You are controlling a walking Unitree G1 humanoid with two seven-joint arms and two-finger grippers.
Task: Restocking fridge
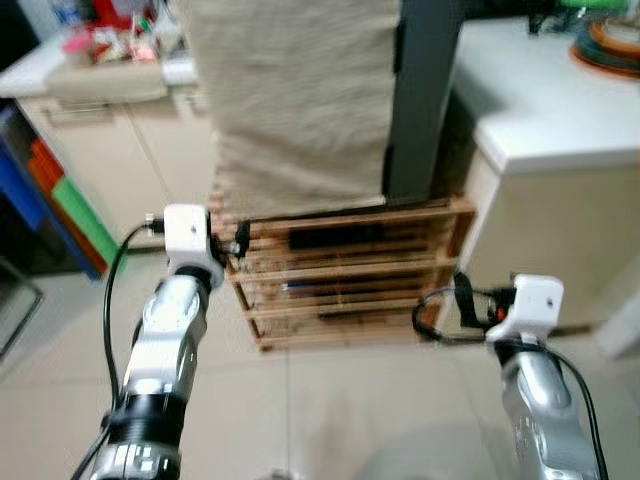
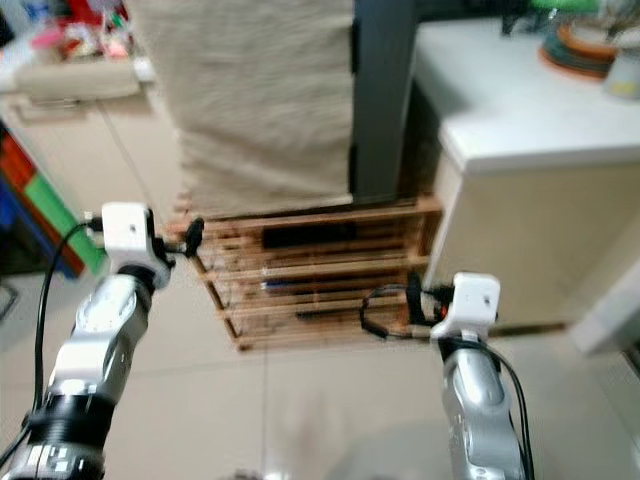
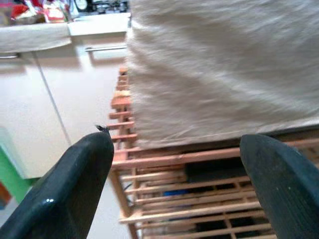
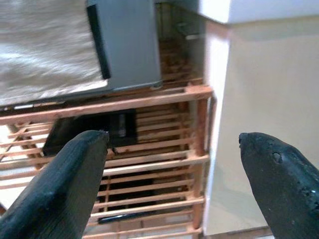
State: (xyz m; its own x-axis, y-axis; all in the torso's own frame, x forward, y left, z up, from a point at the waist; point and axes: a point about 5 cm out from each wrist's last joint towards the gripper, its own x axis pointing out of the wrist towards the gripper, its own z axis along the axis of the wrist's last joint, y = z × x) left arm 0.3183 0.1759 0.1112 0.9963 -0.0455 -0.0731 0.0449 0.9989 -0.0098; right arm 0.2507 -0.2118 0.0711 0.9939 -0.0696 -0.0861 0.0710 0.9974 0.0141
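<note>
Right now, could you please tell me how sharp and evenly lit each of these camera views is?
Left eye view: softly blurred, the wooden rack smeared, bright glare on the white counter. Right eye view: the same softness. Left wrist view: the cloth cover blurred, the near black fingers fairly sharp. Right wrist view: slightly soft, rack interior shadowed, the cabinet side brightly lit.

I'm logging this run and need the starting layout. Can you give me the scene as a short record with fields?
Fridge: grey unit, front draped with a beige cloth
Stand: wooden slatted rack under the fridge, dark items on its shelves
Right of fridge: white counter
Left of fridge: pale cabinets
Left claw: open, raised toward the rack's left corner, holding nothing
Right claw: open, aimed at the rack's right end, holding nothing
Floor: pale tiles
</note>
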